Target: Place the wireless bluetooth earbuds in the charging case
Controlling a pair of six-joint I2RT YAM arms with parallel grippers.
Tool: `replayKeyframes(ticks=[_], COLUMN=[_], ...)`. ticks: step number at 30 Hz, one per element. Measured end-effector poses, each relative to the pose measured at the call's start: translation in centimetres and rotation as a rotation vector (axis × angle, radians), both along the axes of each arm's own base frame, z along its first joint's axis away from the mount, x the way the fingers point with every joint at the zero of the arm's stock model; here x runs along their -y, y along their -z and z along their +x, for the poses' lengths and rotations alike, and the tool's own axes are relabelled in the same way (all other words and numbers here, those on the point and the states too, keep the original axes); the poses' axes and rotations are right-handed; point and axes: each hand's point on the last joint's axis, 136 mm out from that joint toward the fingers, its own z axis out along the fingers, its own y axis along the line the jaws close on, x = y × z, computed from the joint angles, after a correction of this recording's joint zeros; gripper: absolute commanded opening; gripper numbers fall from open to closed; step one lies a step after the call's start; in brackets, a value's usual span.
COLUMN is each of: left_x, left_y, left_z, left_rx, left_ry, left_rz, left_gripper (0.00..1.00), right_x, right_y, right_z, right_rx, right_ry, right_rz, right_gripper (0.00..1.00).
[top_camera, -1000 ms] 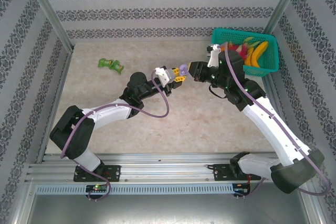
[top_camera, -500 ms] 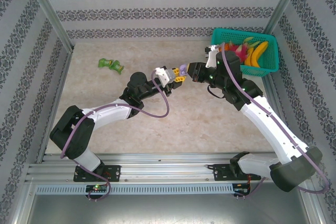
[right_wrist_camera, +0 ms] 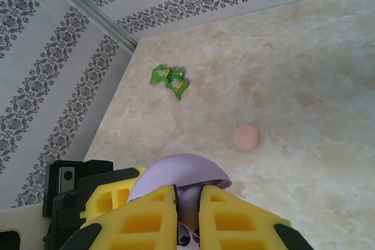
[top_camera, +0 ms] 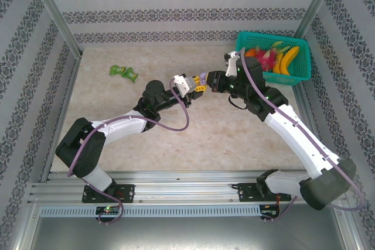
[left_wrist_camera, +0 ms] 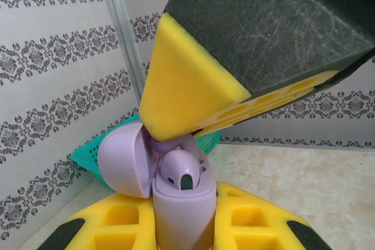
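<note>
left gripper (top_camera: 201, 82) clamps open lilac case (left_wrist_camera: 179, 203) mid-air, one earbud (left_wrist_camera: 183, 174) seated; right gripper (right_wrist_camera: 187, 196) fingers narrow, seemingly pinching second earbud (right_wrist_camera: 188, 219) at the slot, so an off-axis push could jam it or twist case loose.

Tight around the open lilac clamshell charging case (top_camera: 203, 78), roomy on the table below it.
The left gripper (top_camera: 196, 84) clamps the case from its left. The right gripper (top_camera: 212, 79), yellow fingers nearly together, crowds in from its right and covers its mouth. A teal plastic mesh basket (top_camera: 290, 78) stands right of the case, a crumpled green wrapper (top_camera: 123, 72) lies well to its left, and a round pink case (right_wrist_camera: 246, 137) sits on the tabletop below. Nearer than the case, the beige marble-look tabletop (top_camera: 222, 139) lies bare.
</note>
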Motion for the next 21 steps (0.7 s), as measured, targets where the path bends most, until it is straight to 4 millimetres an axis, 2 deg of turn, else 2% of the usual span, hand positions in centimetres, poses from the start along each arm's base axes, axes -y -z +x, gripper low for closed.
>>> replayKeyframes(ticks=[8, 15, 21], left_x=[0.0, 0.0, 0.0], left_y=[0.07, 0.07, 0.06], left_z=[0.01, 0.01, 0.01], left_rx=[-0.003, -0.003, -0.002], left_ry=[0.0, 0.0, 0.0], left_rz=[0.002, 0.002, 0.001], left_gripper=[0.0, 0.0, 0.0], right_x=[0.03, 0.22, 0.43], right_y=[0.17, 0.29, 0.39], right_z=[0.12, 0.21, 0.26], right_rx=[-0.003, -0.005, -0.01], right_ry=[0.006, 0.017, 0.027], right_rz=[-0.005, -0.012, -0.015], right_gripper=[0.28, 0.33, 0.44])
